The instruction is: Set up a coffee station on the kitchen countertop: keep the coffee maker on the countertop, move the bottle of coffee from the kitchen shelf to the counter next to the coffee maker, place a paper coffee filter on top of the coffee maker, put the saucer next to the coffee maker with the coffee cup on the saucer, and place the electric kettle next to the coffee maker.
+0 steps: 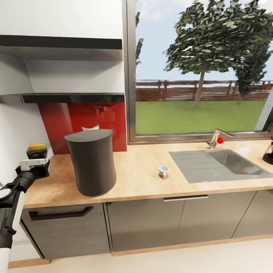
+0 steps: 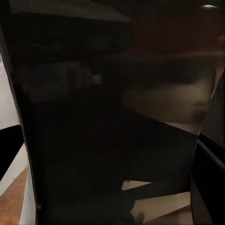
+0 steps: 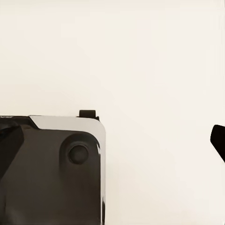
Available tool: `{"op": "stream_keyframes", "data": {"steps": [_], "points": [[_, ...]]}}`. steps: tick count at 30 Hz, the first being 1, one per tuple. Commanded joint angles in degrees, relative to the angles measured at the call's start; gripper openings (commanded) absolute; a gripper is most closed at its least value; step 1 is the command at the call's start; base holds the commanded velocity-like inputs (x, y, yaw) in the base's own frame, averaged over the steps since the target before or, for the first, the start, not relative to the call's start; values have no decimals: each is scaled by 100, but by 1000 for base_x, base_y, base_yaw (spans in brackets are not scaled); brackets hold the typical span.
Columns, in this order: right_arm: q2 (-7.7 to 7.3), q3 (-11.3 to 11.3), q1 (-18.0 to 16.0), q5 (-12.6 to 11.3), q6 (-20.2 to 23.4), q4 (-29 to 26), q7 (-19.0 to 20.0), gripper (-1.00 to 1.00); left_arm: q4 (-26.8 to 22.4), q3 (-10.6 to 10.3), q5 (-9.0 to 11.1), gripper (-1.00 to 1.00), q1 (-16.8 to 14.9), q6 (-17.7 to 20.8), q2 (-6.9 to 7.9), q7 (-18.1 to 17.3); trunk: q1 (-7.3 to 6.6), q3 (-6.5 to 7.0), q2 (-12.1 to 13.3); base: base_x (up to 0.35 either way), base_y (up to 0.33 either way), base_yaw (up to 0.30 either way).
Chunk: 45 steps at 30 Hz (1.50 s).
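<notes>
The tall dark-grey coffee maker (image 1: pixel 93 161) stands on the kitchen countertop (image 1: pixel 140 182). A white paper coffee filter (image 1: pixel 90 128) peeks out behind its top. At the counter's left end my left gripper (image 1: pixel 39 160) is shut on the bottle of coffee (image 1: pixel 36 149), a dark bottle with a yellow cap. That bottle (image 2: pixel 93 131) looms dark and close in the left wrist view. The tiny white coffee cup (image 1: pixel 163 170) sits on the counter, right of the coffee maker. The electric kettle (image 1: pixel 269 152) is cut off at the far right edge. The saucer is out of view. My right gripper's fingertip (image 3: pixel 218 140) hangs over pale floor.
A steel sink (image 1: pixel 227 163) with a red-knobbed faucet (image 1: pixel 216 138) is inset at the right. The kitchen shelf (image 1: pixel 72 98) is above the red back panel (image 1: pixel 83 117). A large window runs behind the counter. Dark cabinet fronts (image 1: pixel 170 220) are below.
</notes>
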Motion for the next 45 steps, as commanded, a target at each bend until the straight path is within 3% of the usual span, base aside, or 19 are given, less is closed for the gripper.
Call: {"op": "stream_keyframes", "data": {"steps": [1, 5, 12, 16, 26, 37, 45], "points": [[0, 14, -3, 12, -17, 13, -21, 100, -8, 13, -13, -100, 25, -4, -2, -44, 2, -2, -4, 3, 0, -239], [6, 20, -3, 12, -18, 22, -18, 100, 65, 14, -9, -100, 100, -222, -2, -44, 2, -2, -4, 97, 0, -107], [9, 21, -3, 20, -14, 21, -9, 100, 276, 25, -13, -100, 120, -279, -2, -35, 2, -2, -4, 314, 0, -5], [96, 6, -3, 10, -18, 5, -23, 100, 411, 65, -41, -100, 254, -386, 1, -15, 2, -2, -5, 0, 0, 0], [174, -13, -3, 8, -17, 1, -17, 100, 122, 236, -48, -100, 488, -67, 14, -70, 2, -2, -5, 141, 112, 0], [141, 6, -3, 12, -12, 31, -14, 100, 254, 238, -53, -100, 572, -125, 4, -87, 2, -2, -5, 37, 31, -93], [137, 12, -3, 12, -8, 39, -17, 100, 371, 226, -51, -100, 701, -161, -1, -79, 2, -2, -5, -188, 174, -15]]}}
